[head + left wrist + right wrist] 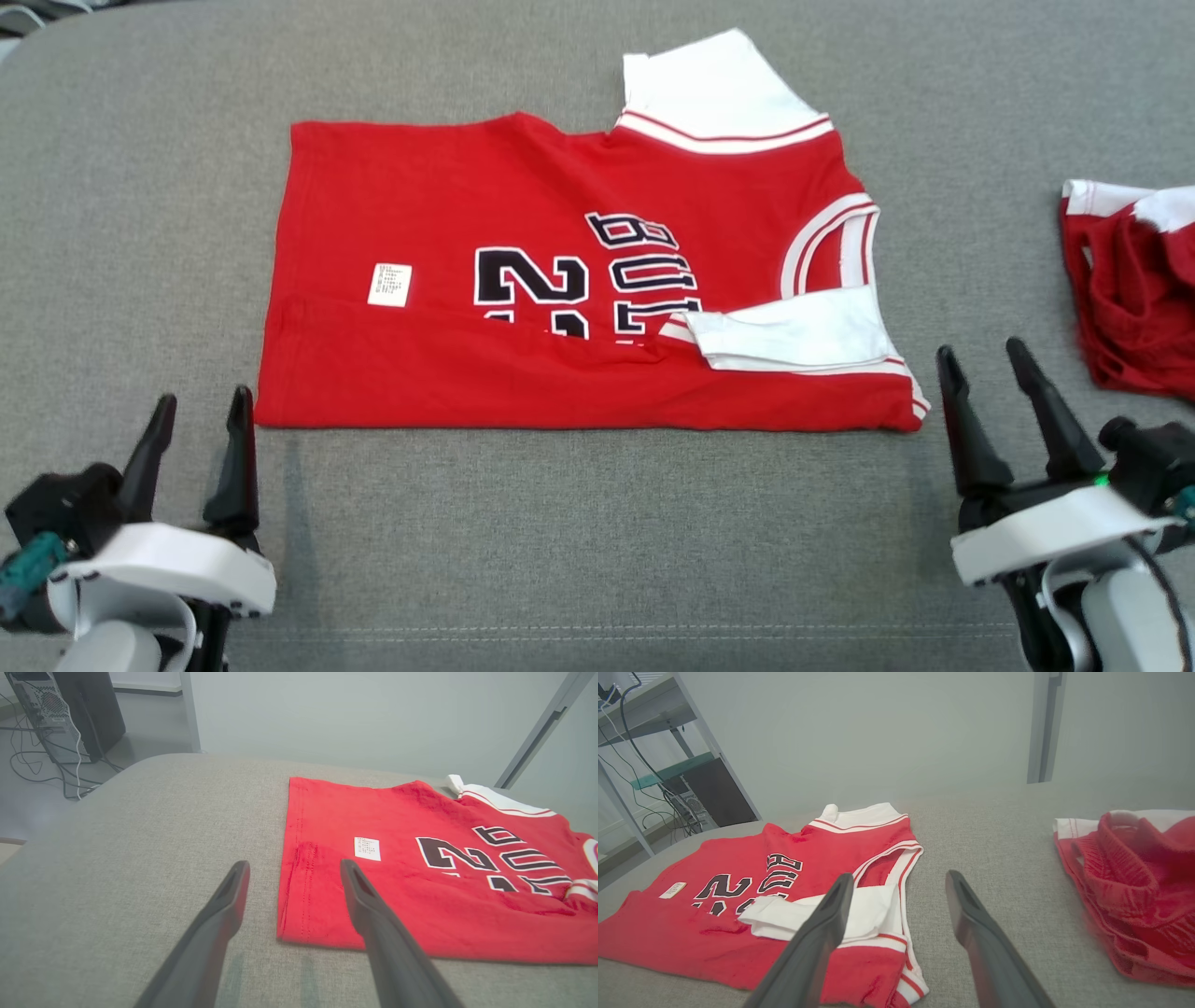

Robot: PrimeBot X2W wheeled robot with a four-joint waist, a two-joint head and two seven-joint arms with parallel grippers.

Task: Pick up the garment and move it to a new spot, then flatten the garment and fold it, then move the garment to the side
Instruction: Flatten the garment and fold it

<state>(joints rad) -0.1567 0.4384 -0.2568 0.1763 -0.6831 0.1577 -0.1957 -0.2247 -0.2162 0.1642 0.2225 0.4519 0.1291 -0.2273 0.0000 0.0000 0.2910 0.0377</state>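
Observation:
The garment is a red jersey with white sleeves and dark lettering, lying flat on the grey padded surface with its near edge folded over; it also appears as the garment and the garment. My left gripper stands open just off the garment's near-left corner, holding nothing; its fingertips are over bare padding. My right gripper is open and holds nothing beside the garment's near-right corner, with both fingers over bare padding.
A second red and white piece of clothing lies crumpled at the right edge, also seen as the crumpled clothing. Bare grey padding runs along the front. A computer tower and cables stand on the floor beyond the surface.

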